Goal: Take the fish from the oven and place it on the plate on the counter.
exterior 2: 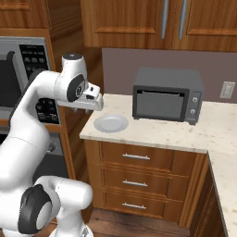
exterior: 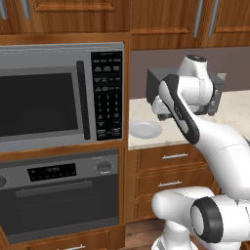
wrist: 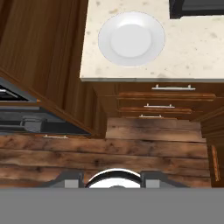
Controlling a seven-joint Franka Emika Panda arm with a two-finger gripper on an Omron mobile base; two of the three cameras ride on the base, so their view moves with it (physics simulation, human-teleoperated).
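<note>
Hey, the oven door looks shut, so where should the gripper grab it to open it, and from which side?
Grip the oven's bar handle near its middle, coming straight at the door from the front. The bar runs level across the top of the dark glass door, just under the control strip, so it probably wants one finger above and one below. The gripper hangs up by the counter edge.

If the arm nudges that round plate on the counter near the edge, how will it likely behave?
The plate looks shallow and flat-based, so it would probably slide rather than tip or roll. It sits close to the counter edge, so a push that way might drop it. It looks rigid, possibly breakable.
</note>
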